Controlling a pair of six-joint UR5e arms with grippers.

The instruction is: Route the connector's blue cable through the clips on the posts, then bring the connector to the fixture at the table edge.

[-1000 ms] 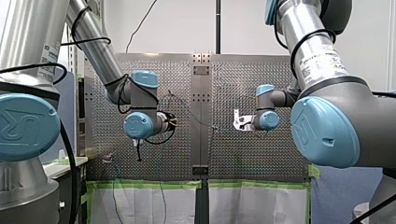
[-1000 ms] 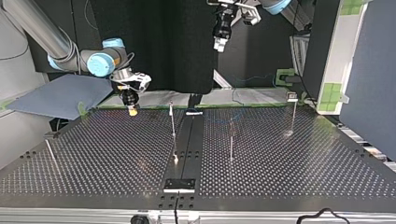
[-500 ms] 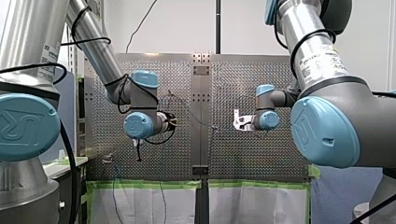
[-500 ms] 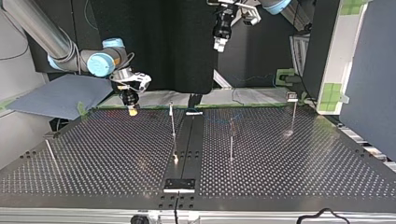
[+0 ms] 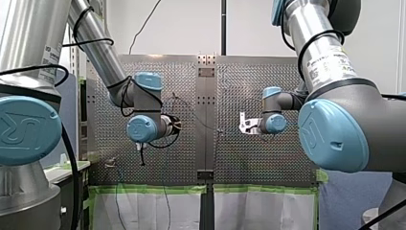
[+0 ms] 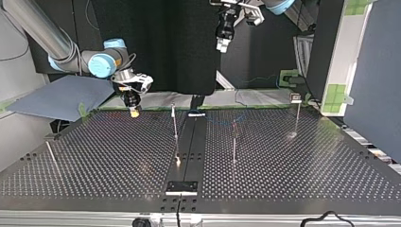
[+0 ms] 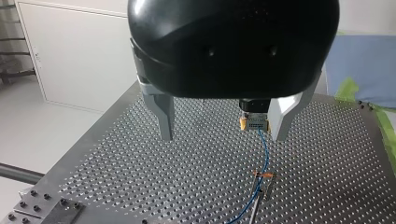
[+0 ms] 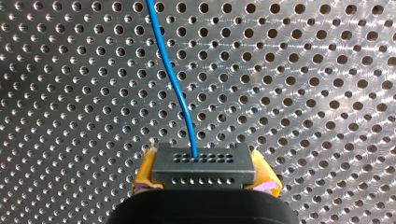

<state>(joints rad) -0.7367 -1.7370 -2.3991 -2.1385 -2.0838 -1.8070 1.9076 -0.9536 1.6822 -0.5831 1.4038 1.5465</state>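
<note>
The grey perforated metal table (image 6: 293,170) carries a job I judge barely begun. My right gripper (image 8: 203,176) hangs over the table's far edge in the top view. Its yellow pads (image 8: 144,173) are clamped on the dark grey rectangular connector (image 8: 203,164). My left gripper (image 7: 224,127) hangs high above the table, its metal fingers (image 7: 163,116) spread wide and holding nothing. The flat black fixture plate (image 6: 181,187) sits at the near edge, well apart from the connector, so delivery is not yet done. Of the thin upright metal posts, two (image 6: 175,124) (image 6: 297,116) show no cable that I can make out. The thin blue cable (image 8: 173,79) runs from the connector to a small orange-tipped clip (image 7: 264,175) on one post. Whether it is seated there I cannot tell.
</note>
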